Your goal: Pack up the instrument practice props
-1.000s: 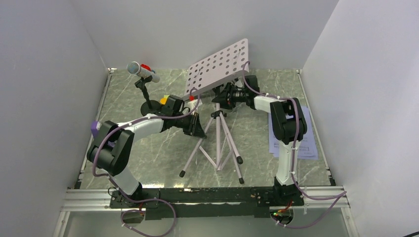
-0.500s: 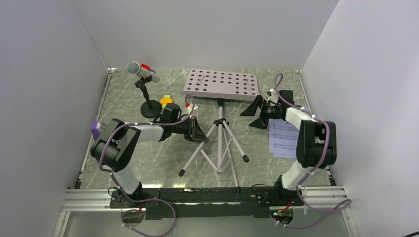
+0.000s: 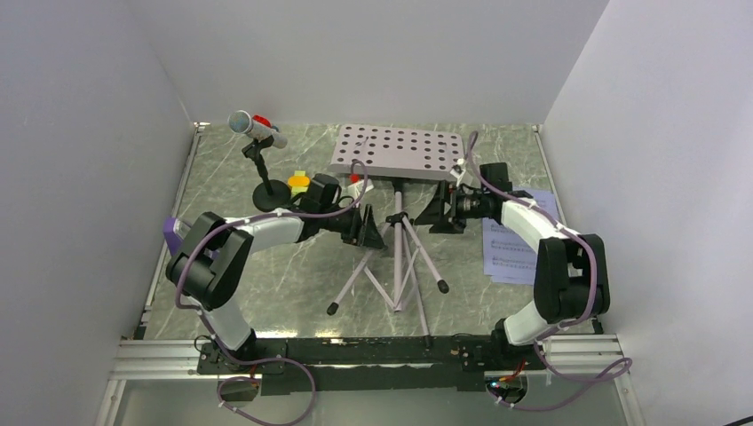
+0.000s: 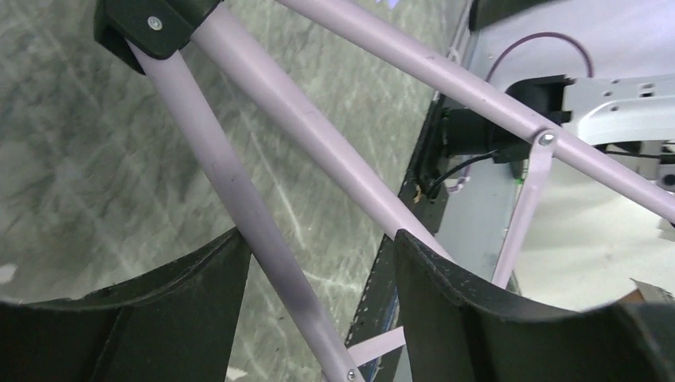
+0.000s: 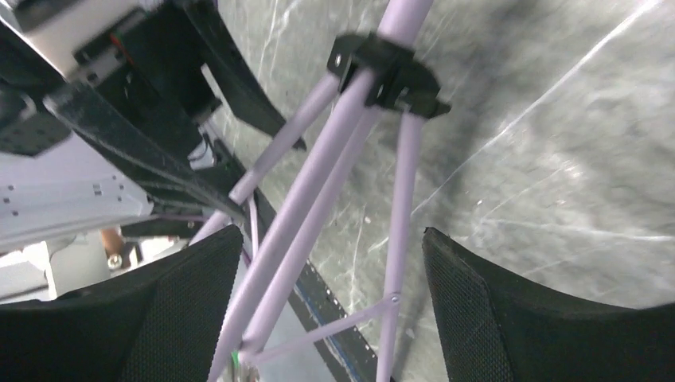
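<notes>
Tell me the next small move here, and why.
Probably close the left gripper on the leg between its fingers; it and the right gripper are open astride the stand's spread legs, holding nothing.

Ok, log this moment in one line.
left gripper: open, astride stand legs | right gripper: open, facing stand legs | music stand: lying on table | pages: on table

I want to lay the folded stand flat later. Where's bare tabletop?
Bare marble: near-left, between the left arm and the tripod legs; near-right, a strip between the legs and the sheet music. Crowded: centre around the music stand, and back-left by the microphone and block.
</notes>
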Robot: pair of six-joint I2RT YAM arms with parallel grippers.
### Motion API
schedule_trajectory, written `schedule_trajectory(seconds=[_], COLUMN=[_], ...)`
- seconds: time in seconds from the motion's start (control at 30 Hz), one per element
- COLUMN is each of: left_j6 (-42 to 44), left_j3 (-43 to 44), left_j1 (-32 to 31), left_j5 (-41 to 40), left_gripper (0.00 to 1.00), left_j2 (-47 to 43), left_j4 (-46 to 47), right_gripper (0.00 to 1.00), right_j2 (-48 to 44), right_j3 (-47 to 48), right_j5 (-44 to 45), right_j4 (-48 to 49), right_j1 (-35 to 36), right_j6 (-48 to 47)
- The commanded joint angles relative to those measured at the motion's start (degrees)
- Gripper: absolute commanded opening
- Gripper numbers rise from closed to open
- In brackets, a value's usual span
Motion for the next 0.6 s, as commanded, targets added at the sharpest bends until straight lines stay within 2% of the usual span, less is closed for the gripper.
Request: schedule_trajectory(seconds=[0.0,0.17,0.27,0.33,0.47,0.53,0.57], left_j6=[10.0,7.7,8.3,9.4,9.2,9.1,9.3], left_j3=[2.6,-2.4,-2.3,-0.5,1.4,2.4,3.0], left_j1=[-0.2,-0.4,-0.8,-1.2,-2.6,-3.9,-4.6], left_j5=[-3.9,-1.7,-2.4,-2.6,-1.4,-0.2,0.4], left_gripper=[0.68,0.64,0.63,0.63,0.57,0.50,0.46], left_j2=[-5.5,-6.7,-5.1,-3.5,-0.3,1.5,2.5], left_j4=[-8.0,-1.8,-1.3,-2.6,-2.4,-1.9,-1.9], right_gripper=[0.80,0.51,0.48,0.42,0.18,0.01,0.00], right_j2=[-3.1,-4.8,-3.5,-2.0,2.0,3.6,4.2], right_j3=[-3.6,-6.7,-6.1,-4.7,-3.5,-3.0,-2.9], right_j5=[-2.5,-3.5,-4.1,-4.3,-4.8,-3.4,-2.3], right_j4=[2.6,7.1,7.8,7.3,8.2,8.4,8.6], right_j1=[2.9,6.1,7.9,8.7,10.4,11.5,12.0], right_j6=[-0.4,0.7,0.7,0.1,0.5,0.1,0.0])
